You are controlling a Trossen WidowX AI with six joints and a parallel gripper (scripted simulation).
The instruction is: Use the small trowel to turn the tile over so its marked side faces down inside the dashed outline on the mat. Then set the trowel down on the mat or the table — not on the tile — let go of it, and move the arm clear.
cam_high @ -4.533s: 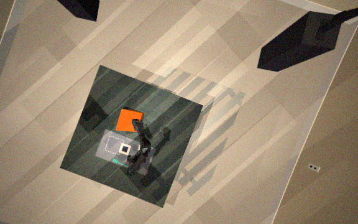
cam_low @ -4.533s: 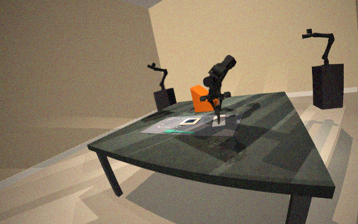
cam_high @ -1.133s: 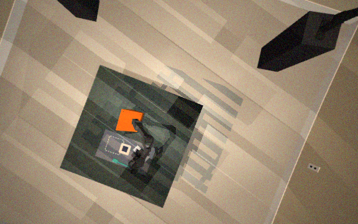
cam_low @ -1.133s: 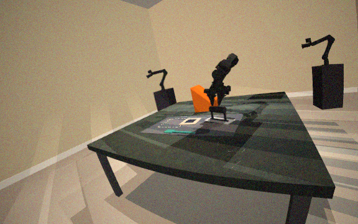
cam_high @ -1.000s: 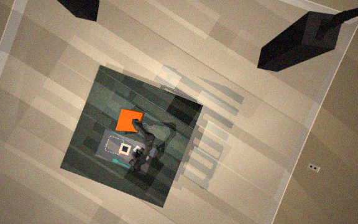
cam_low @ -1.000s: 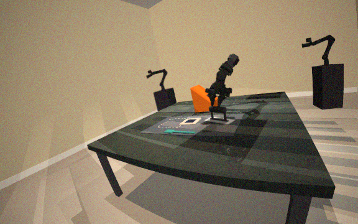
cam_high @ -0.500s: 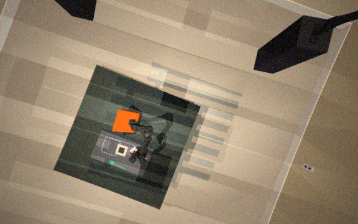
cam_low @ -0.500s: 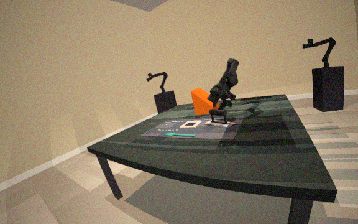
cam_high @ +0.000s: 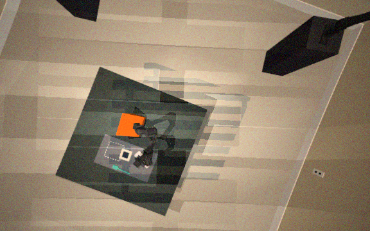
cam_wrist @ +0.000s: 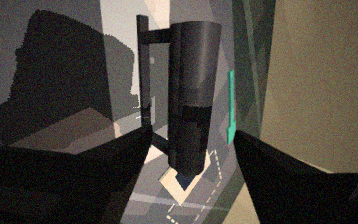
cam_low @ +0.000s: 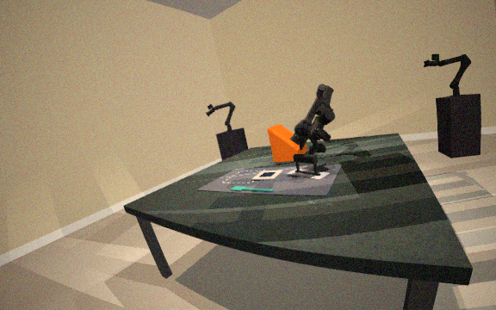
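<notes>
The trowel [cam_wrist: 195,75] has a thick dark handle joined by posts to a thin bar; parts of its pale blade [cam_high: 138,154] [cam_low: 321,175] show on the mat [cam_high: 140,175] [cam_low: 300,189]. My gripper [cam_high: 142,161] [cam_low: 307,173] [cam_wrist: 192,132] is open and low, its fingers apart on either side of the handle in the wrist view. Whether a finger touches it cannot be told. The tile [cam_high: 125,154] [cam_low: 268,174] [cam_wrist: 180,195], cream with a dark-blue square facing up, lies at the near edge of the dashed outline [cam_high: 109,142], mostly outside it.
A teal flat tool [cam_high: 115,167] [cam_low: 239,189] [cam_wrist: 231,100] lies along the mat's edge, near the tile. An orange sloped block [cam_high: 127,125] [cam_low: 280,146] stands behind the mat, close beside the arm. Two other arms stand on dark pedestals away from the table.
</notes>
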